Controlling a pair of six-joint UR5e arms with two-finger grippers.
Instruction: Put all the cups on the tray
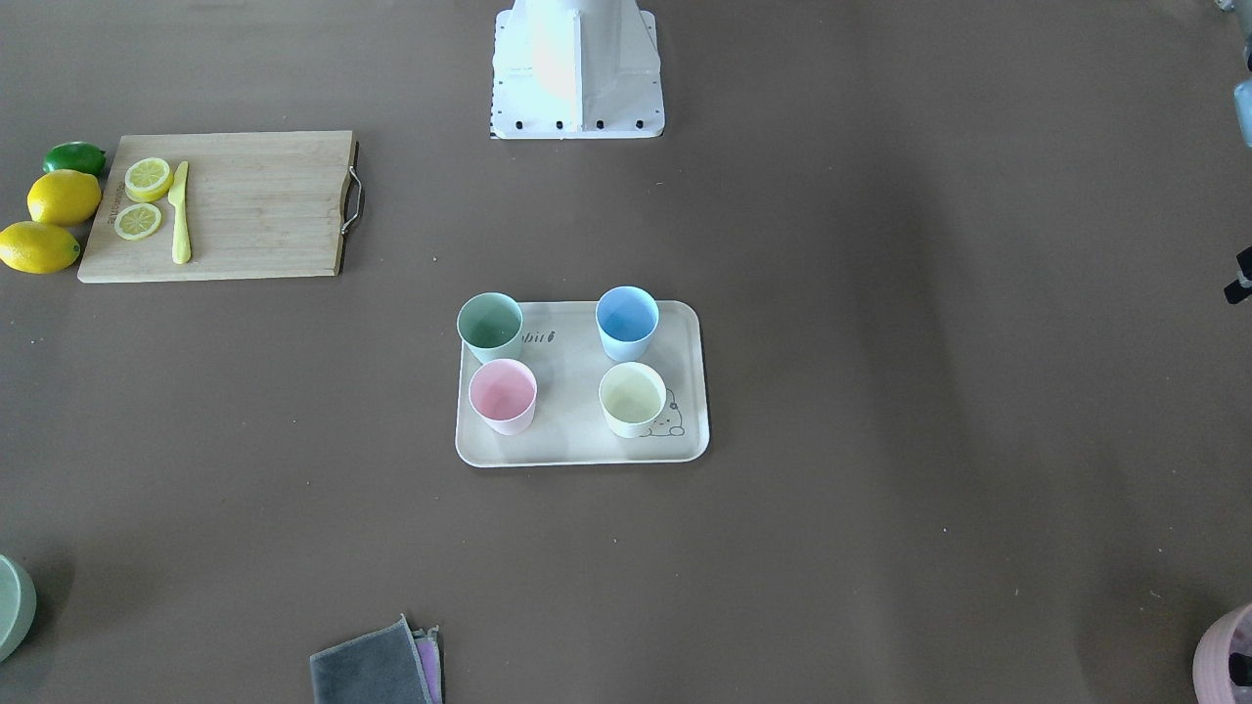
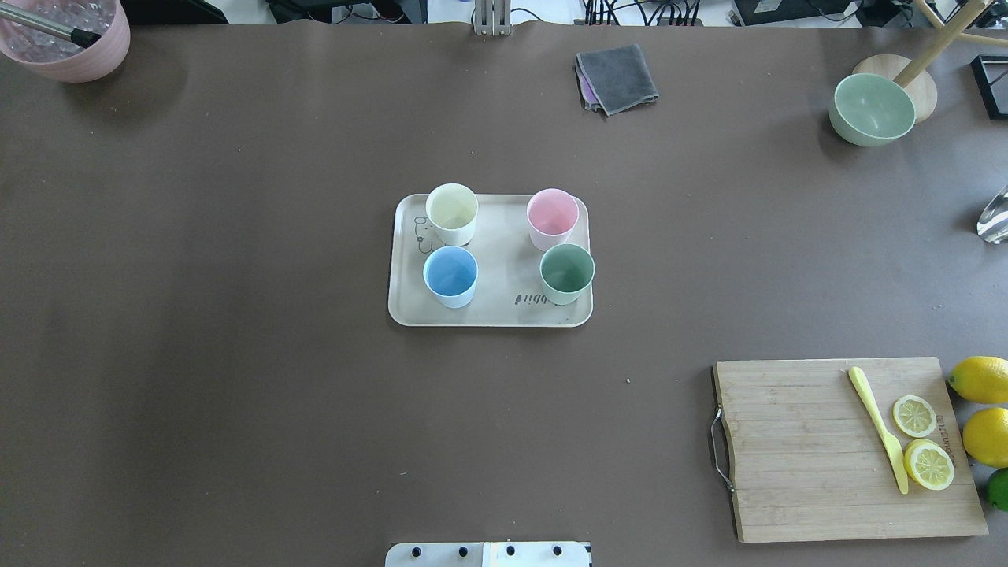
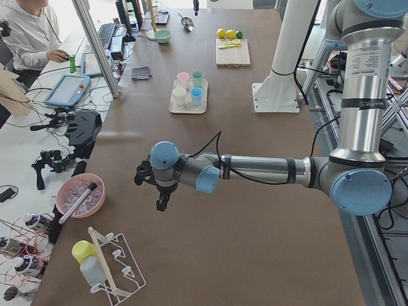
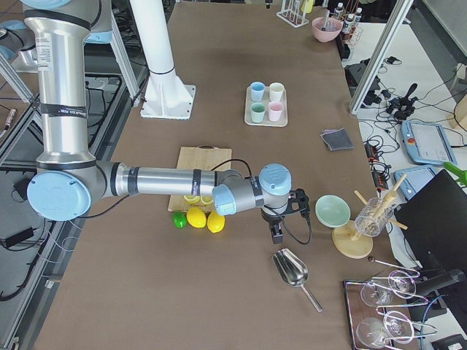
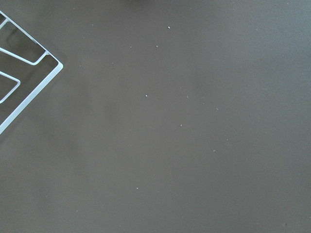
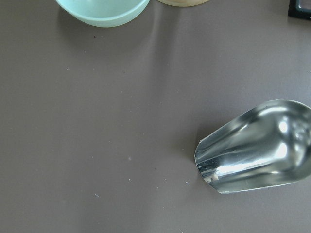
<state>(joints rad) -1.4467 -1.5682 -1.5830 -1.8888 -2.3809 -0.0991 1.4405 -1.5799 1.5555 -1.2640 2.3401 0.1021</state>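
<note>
1. All four cups, green cup (image 2: pixel 566 272), blue cup (image 2: pixel 450 276), pink cup (image 2: pixel 552 216) and yellow cup (image 2: pixel 452 213), stand upright on the tray (image 2: pixel 504 260), mid-worktop (image 2: pixel 236 315). The job looks finished to me.
2. The best move now is probably none: nothing is left to grasp.
3. The left gripper (image 3: pixel 160 201) and right gripper (image 4: pixel 277 233) hang at opposite worktop ends, well apart from the tray. I cannot tell whether either is open or closed.
4. The green cup stands nearest the tray's rim. The cutting board (image 2: pixel 803 449) and cloth (image 2: pixel 618 75) lie well apart, leaving room all round.
</note>
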